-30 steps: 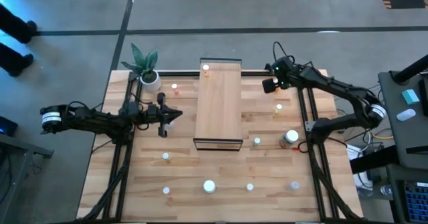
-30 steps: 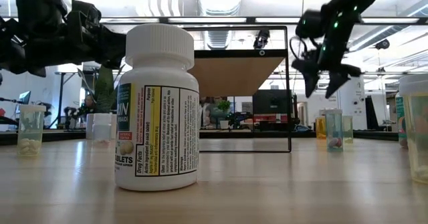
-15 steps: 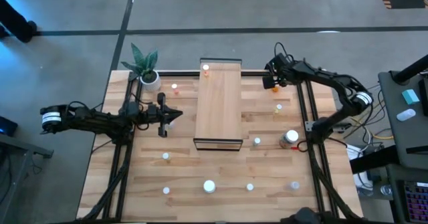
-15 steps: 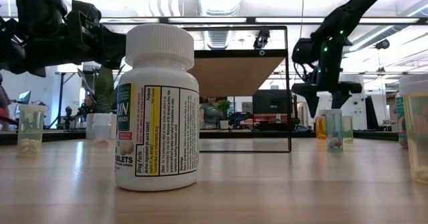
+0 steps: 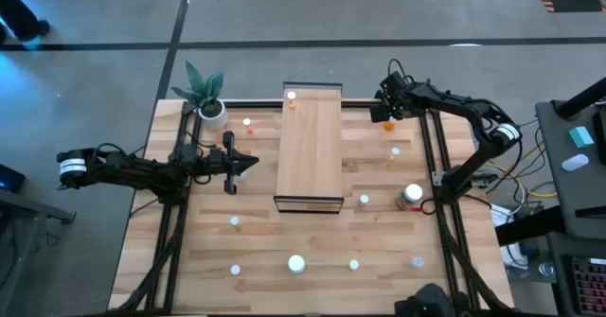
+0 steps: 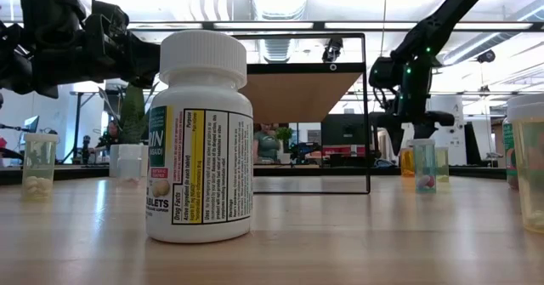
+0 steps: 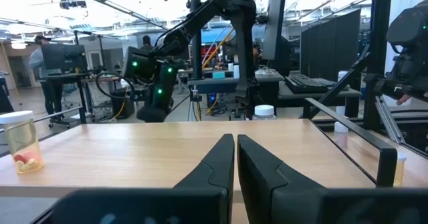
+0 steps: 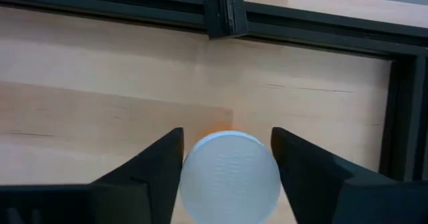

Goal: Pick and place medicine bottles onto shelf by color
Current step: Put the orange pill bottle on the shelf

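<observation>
The right gripper (image 8: pixel 227 164) hangs open over an orange bottle (image 8: pixel 231 177), whose white cap sits directly below, between its spread fingers, not yet gripped. Only one bottle (image 5: pixel 292 96) stands on the shelf (image 5: pixel 310 151), so most sorting remains. The left gripper (image 7: pixel 235 154) waits closed and empty.

We see the shelf (image 5: pixel 309 147) mid-table with an orange bottle (image 5: pixel 292 97) on its far end. Our right gripper (image 5: pixel 385 116) hangs over the far right corner; our left gripper (image 5: pixel 248 162) waits just left of the shelf.
</observation>
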